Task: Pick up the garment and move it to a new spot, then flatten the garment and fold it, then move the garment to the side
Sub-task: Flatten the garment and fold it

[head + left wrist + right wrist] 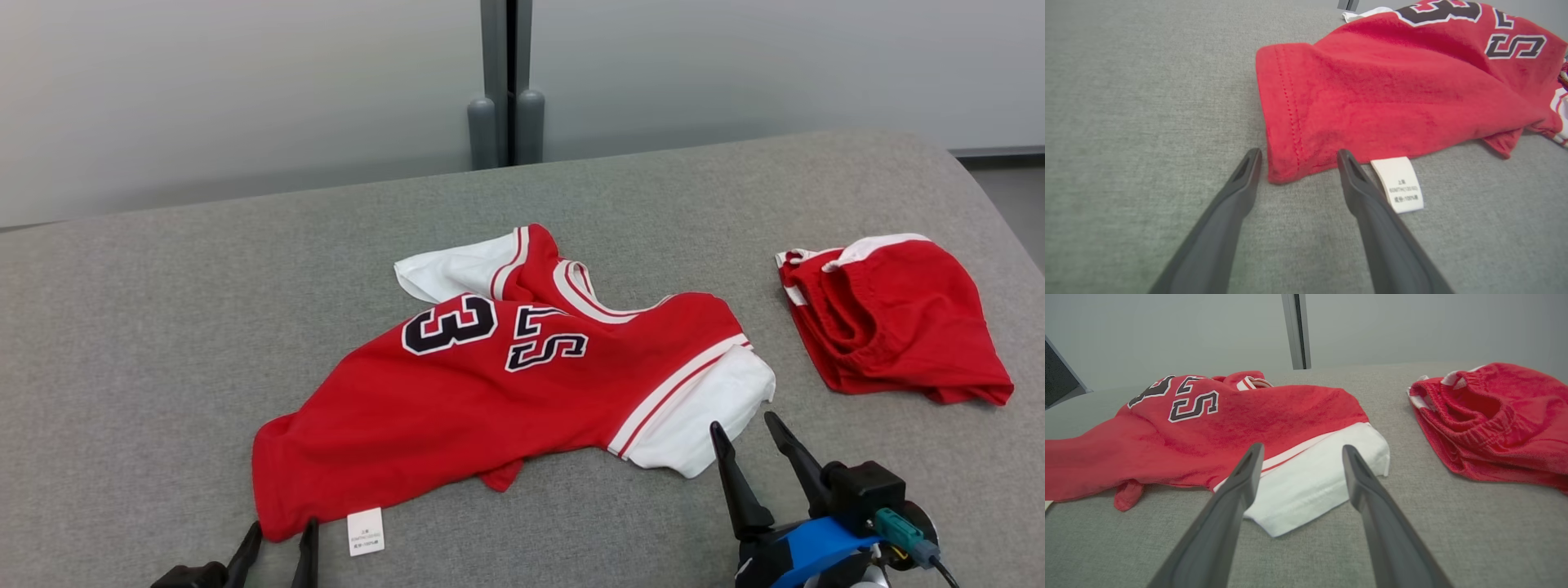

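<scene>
- Across the middle of the grey fabric-covered surface (163, 327) lies the crumpled red jersey shirt with white sleeves and dark numerals (506, 384). Its long axis runs from the hem at near left to a white sleeve (1323, 490) at near right.
- The left gripper (282, 527), fingers spread and empty, points at the hem corner, which sits between its tips in the left wrist view (a white care label (1398, 183) lies just beside one finger). Whether it touches the cloth I cannot tell.
- The right gripper (743, 421), likewise spread and empty, faces the white sleeve close ahead.
- Red shorts with white trim (894, 318) rest well apart at far right.
- Each arm seems nearest its own end, so a two-handed lift looks ready.
</scene>
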Tool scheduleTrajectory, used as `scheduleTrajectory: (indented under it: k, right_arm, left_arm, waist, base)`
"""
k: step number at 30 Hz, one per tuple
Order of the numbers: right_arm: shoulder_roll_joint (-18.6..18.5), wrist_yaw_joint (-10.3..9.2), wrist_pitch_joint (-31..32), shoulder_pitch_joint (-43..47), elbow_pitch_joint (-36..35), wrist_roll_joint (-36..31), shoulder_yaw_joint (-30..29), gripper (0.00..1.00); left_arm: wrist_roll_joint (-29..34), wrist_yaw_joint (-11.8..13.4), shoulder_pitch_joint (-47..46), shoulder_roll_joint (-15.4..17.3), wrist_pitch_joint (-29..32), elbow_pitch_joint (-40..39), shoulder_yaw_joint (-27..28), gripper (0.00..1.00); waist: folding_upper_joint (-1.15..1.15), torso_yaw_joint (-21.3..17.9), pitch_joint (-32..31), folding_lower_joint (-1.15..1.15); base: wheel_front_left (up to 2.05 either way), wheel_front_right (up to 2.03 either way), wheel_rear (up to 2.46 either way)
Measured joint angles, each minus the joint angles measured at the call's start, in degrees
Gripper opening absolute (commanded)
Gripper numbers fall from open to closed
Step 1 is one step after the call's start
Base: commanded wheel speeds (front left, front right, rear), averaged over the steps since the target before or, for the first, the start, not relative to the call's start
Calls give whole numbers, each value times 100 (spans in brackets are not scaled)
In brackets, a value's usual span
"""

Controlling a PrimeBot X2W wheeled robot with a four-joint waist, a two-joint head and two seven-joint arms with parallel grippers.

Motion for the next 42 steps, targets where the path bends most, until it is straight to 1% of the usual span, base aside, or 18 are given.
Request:
scheduleTrajectory:
  k: [4,5,6,7,8,9,12,17,21,24,31,32,33,34,36,38,42]
  right_arm:
    - [0,0,0,4,-55,-49,-143,100]
    - [0,0,0,5,-58,-56,-189,100]
    - [0,0,0,7,-58,-70,-230,100]
    - [0,0,0,8,-54,-89,-276,100]
    - [-3,0,0,8,-52,-104,-308,100]
    - [-3,0,0,7,-47,-115,-343,100]
    - [-1,0,0,-13,1,-190,-464,100]
    - [-4,0,0,-171,315,-349,-766,100]
    - [-4,0,1,-406,488,-408,-939,100]
    - [-4,0,0,-559,579,-424,-864,100]
    - [1,0,0,-676,823,-300,-402,100]
    - [9,0,-4,-677,884,-282,-357,78]
    - [3,0,-9,-692,921,-244,-315,47]
    - [-7,-1,-9,-712,946,-214,-282,0]
    - [-11,-1,-10,-724,975,-179,-234,0]
    - [-8,0,-1,-717,856,-145,-222,0]
    - [3,0,0,-720,260,-156,-250,0]
  left_arm:
    - [-154,0,-50,59,0,0,-67,100]
    - [-188,0,-49,70,0,13,-75,87]
    - [-211,0,-49,89,0,19,-86,43]
    - [-229,0,-49,110,-1,34,-100,43]
    - [-258,0,-49,124,-2,43,-104,24]
    - [-291,0,-51,136,-4,40,-90,0]
    - [-335,-1,-86,180,-9,-26,90,0]
    - [-235,-1,-179,311,-1,-220,504,0]
    - [-209,-1,-238,417,0,-289,598,0]
    - [-215,-1,-336,533,0,-377,571,0]
    - [-275,-1,-391,613,-1,-493,439,0]
    - [-282,-1,-397,623,-2,-497,424,0]
    - [-301,-1,-405,631,-2,-495,412,0]
    - [-315,-1,-408,636,-2,-495,402,0]
    - [-316,-1,-412,643,-1,-492,398,0]
    - [-316,-1,-426,658,0,-495,431,0]
    - [-309,-1,-454,678,4,-727,633,0]
  waist:
    - [0,-76,90,1]
    - [0,-89,101,0]
    - [0,-104,116,0]
    - [0,-117,134,0]
    - [0,-129,159,0]
    - [0,-138,188,0]
    - [0,-137,287,0]
    - [0,-65,461,0]
    - [0,15,644,0]
    - [1,86,786,0]
    - [0,229,1005,0]
    - [1,239,1016,0]
    - [0,248,1023,0]
    - [0,258,1027,0]
    - [1,272,1018,0]
    - [1,290,986,0]
    - [1,308,852,0]
  base:
    - [0,0,0]
    - [0,0,0]
    - [0,0,0]
    - [0,0,0]
    - [0,0,0]
    - [0,0,0]
    - [0,0,0]
    - [0,0,0]
    - [0,0,0]
    - [0,0,0]
    - [0,0,0]
    - [0,0,0]
    - [0,0,0]
    - [0,0,0]
    - [0,0,0]
    - [0,0,0]
    - [0,0,0]
